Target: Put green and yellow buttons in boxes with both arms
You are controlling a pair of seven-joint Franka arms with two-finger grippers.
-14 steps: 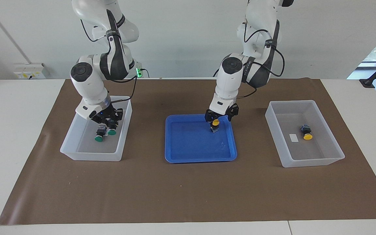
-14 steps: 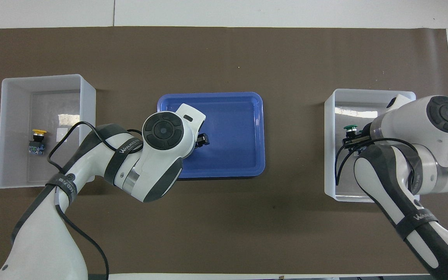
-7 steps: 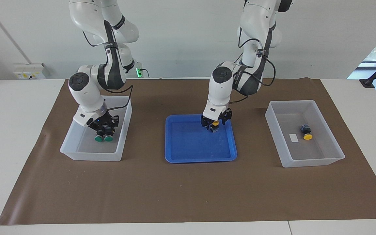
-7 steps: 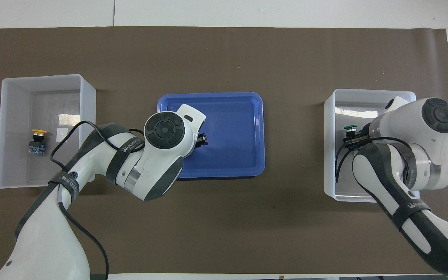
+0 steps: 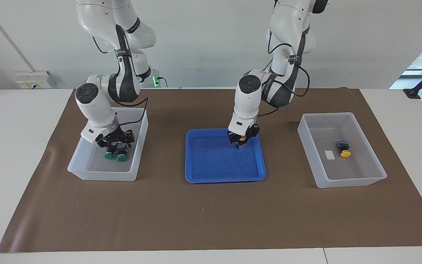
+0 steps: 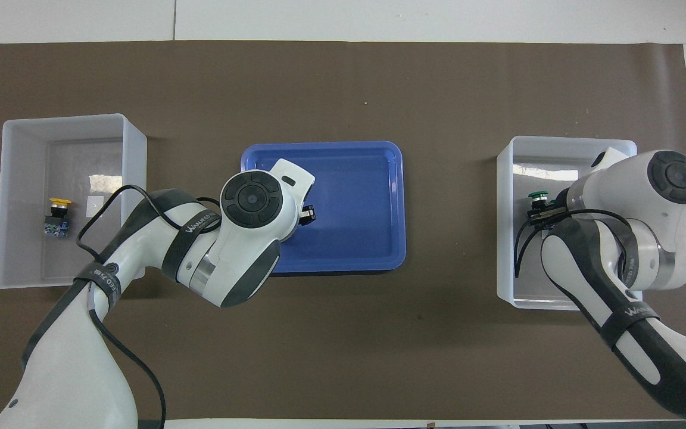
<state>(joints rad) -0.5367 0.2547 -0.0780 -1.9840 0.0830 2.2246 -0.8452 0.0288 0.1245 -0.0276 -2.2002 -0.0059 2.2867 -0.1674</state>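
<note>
Two green buttons lie in the box (image 5: 75,168) at the right arm's end. My right gripper (image 5: 120,149) is low inside that box, opening around one green button (image 5: 122,158); the other green button (image 5: 108,156) lies right beside it. In the overhead view only one green cap (image 6: 537,195) shows by the right gripper (image 6: 542,211). My left gripper (image 5: 241,143) is down in the blue tray (image 5: 214,176), shut on a yellow button (image 5: 243,138). The other yellow button (image 5: 344,148) lies in the box (image 5: 343,183) at the left arm's end, by a white label (image 5: 329,155).
The tray and both boxes stand in a row on a brown mat (image 5: 196,220). In the overhead view the left arm's wrist (image 6: 250,199) covers the tray's corner nearest the left arm's box (image 6: 63,119).
My right gripper lowered the green button down into the box beside the other green one. My left gripper's fingers, open around the yellow button, closed in on it.
</note>
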